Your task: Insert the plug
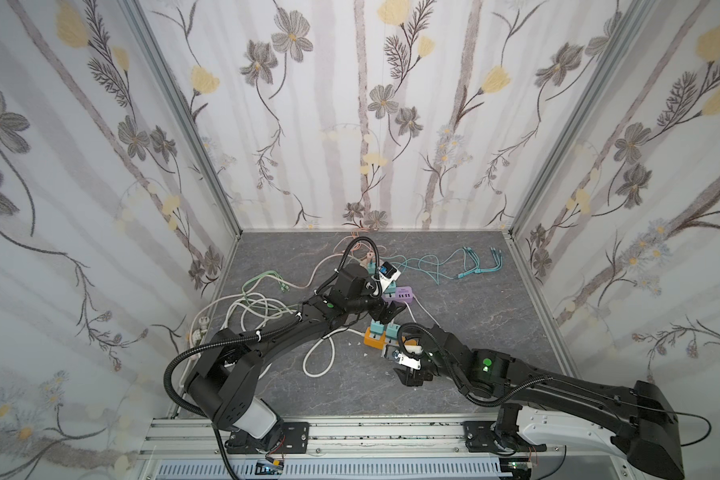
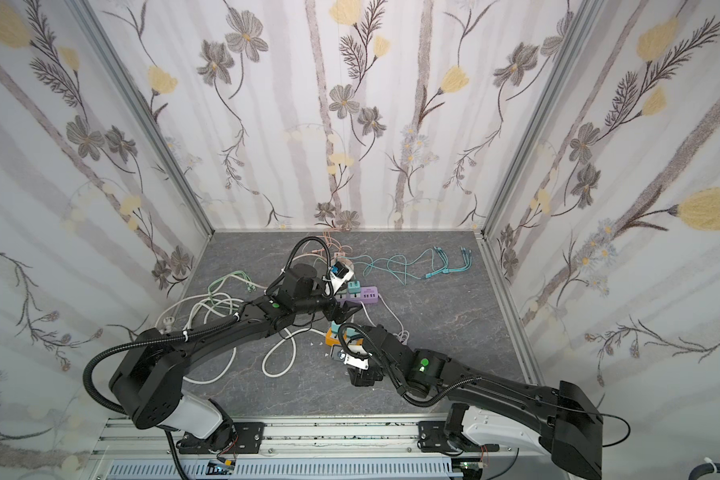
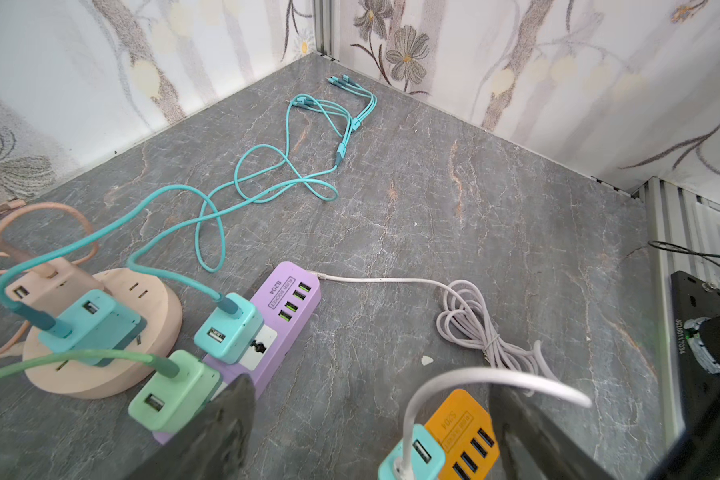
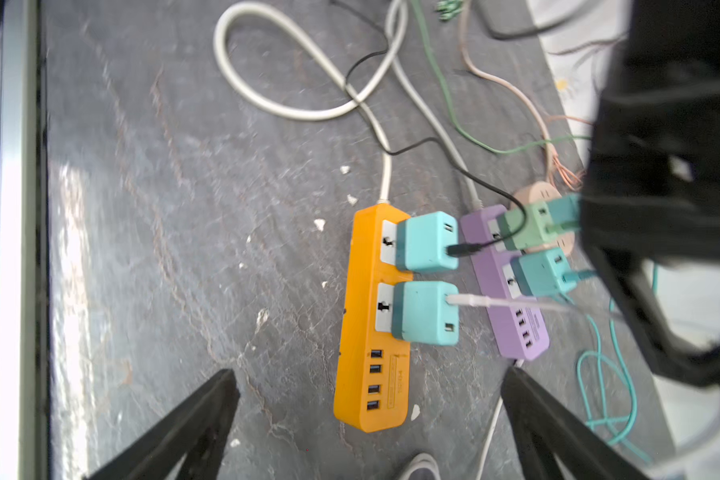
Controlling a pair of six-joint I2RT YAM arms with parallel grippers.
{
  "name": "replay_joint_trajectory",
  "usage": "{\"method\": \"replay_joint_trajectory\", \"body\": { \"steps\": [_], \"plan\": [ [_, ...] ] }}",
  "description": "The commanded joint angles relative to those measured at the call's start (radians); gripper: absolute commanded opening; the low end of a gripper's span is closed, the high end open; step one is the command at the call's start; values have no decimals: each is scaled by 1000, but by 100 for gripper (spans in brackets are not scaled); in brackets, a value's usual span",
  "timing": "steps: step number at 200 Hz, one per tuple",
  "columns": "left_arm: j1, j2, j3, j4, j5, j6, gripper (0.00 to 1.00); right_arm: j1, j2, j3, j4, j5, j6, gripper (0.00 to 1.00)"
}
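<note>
my left fingers [image 3: 225, 428] and right fingers [image 4: 184, 424] stand wide, empty — orange strip [image 4: 366, 332] lies between them; a white cable [image 3: 495, 376] arches beside the left, cords [image 1: 250, 307] crowding the desk [image 1: 474, 316].

The teal plug [image 4: 427, 313] with a white cable [image 4: 516, 302] sits seated in the orange power strip [image 4: 358, 324].

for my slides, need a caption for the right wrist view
Open right gripper facing an orange power strip with two teal adapters plugged in, purple strip beside it.

left tool [image 3: 368, 386]: jaws wide apart, angled down | right tool [image 4: 368, 374]: jaws wide apart, angled down
</note>
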Motion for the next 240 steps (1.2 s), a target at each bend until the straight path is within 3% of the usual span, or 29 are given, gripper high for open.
{"method": "replay_joint_trajectory", "body": {
  "steps": [1, 26, 38, 60, 74, 88, 120, 177, 213, 240],
  "plan": [
    [1, -54, -29, -31, -57, -22, 94, -16, -57, -47, 37, -12, 427, 99],
    [2, -136, -72, -92, -95, -48, 99, -39, -65, -73, 14, -16, 583, 99],
    [2, -180, -108, -109, -108, -62, 100, -57, -47, -82, -1, -99, 594, 94],
    [5, -265, -193, -102, -147, -89, 100, -60, 25, -98, 14, -184, 547, 79],
    [8, -313, -232, -109, -192, -118, 100, -60, 89, -86, 16, -133, 553, 70],
    [10, -346, -253, -139, -250, -160, 100, -63, 144, -75, 30, -114, 560, 53],
    [15, -383, -279, -224, -401, -302, 100, -80, 246, -71, 86, -50, 618, 37],
    [54, -337, -323, -335, -728, -593, 100, -138, 412, -34, 194, 37, 676, 30],
    [87, -278, -350, -290, -725, -633, 100, -174, 520, 22, 222, 127, 715, 31],
    [103, -253, -329, -275, -730, -620, 100, -208, 564, 56, 249, 114, 704, 33]
  ]
}}
